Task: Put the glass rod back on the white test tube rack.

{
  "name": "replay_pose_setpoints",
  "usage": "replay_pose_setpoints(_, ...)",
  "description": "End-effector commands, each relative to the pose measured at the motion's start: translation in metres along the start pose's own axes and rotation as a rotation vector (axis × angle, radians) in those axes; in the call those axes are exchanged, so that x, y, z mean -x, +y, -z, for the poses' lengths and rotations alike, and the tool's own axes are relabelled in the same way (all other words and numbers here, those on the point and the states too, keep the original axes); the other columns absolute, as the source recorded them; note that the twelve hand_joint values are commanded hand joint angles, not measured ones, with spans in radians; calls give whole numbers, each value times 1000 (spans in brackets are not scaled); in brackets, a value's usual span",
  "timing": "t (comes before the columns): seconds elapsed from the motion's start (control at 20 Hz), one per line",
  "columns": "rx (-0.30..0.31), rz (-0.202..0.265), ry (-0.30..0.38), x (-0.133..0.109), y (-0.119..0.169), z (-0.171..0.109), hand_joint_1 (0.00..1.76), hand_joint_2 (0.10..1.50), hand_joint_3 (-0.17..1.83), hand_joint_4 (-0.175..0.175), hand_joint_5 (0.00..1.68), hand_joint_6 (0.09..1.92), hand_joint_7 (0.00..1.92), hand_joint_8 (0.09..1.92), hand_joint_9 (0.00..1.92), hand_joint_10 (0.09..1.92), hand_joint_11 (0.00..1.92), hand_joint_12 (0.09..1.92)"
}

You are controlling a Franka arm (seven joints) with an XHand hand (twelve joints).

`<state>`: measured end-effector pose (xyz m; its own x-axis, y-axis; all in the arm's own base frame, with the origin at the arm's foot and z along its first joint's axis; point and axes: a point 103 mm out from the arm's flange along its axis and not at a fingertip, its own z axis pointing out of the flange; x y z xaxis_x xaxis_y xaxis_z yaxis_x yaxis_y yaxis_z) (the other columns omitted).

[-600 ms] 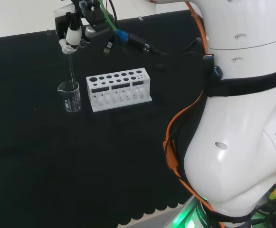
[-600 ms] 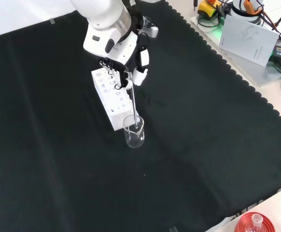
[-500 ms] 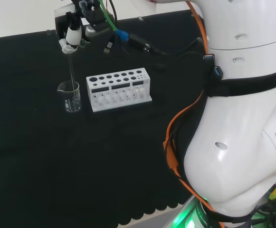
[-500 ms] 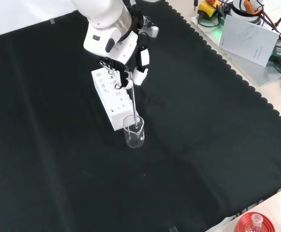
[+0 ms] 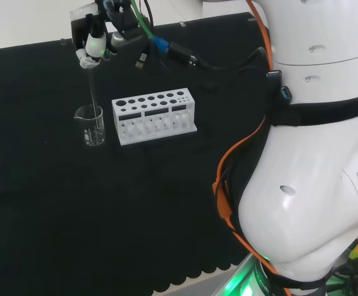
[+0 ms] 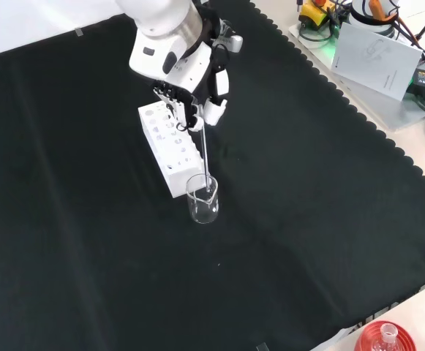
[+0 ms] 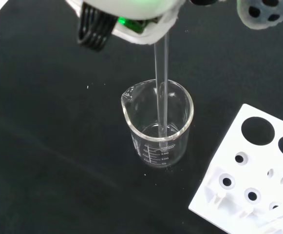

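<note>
Glass rod (image 5: 93,92) hung nearly upright, its top pinched in the curled fingers (image 6: 213,111) of the hand (image 5: 93,44) and its lower end inside a clear beaker (image 5: 90,125). The beaker stood on the tabletop (image 6: 307,212), which was draped in black cloth with a scalloped edge, just beside one short end of the white test tube rack (image 5: 154,115). In the front view, pale floor lay beyond the cloth, with a white sheet (image 6: 378,55) and cables at the upper right, and a red ribbed stand (image 6: 385,338) under a flask at the lower edge. The wrist view gave what the others could not: the rod (image 7: 161,87) passing down through the beaker's mouth (image 7: 157,113), its tip low within the glass, and the rack's round holes (image 7: 251,165) close alongside. The head view showed the arm's big white links (image 5: 314,154) at the right, wrapped by an orange cable. Compared with half a second earlier, the hand sat slightly higher in both fixed views and the rod had risen with it, while the beaker and rack had not moved.
</note>
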<state>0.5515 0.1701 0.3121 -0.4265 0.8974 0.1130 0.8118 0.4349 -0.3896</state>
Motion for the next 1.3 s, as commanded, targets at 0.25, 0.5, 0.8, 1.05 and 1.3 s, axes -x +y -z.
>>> replay_pose_setpoints(0.25, 35, -10, 3, -6, -18, 21, 1173, 733, 651, -175, 1117, 925, 1473, 459, 1725, 89, 1556, 774)
replay_pose_setpoints(0.5, 66, -19, 7, -9, -27, 38, 1173, 734, 650, -175, 1116, 925, 1473, 459, 1725, 87, 1556, 775)
replay_pose_setpoints(0.8, 86, -35, 12, -4, -36, 51, 1173, 734, 649, -175, 1116, 925, 1474, 459, 1726, 87, 1555, 775)
replay_pose_setpoints(1.05, 102, -59, 16, 10, -46, 61, 1173, 735, 648, -175, 1116, 926, 1474, 458, 1726, 87, 1555, 776)
replay_pose_setpoints(1.3, 109, -88, 11, 27, -54, 66, 1173, 735, 648, -175, 1115, 926, 1474, 458, 1727, 87, 1554, 776)
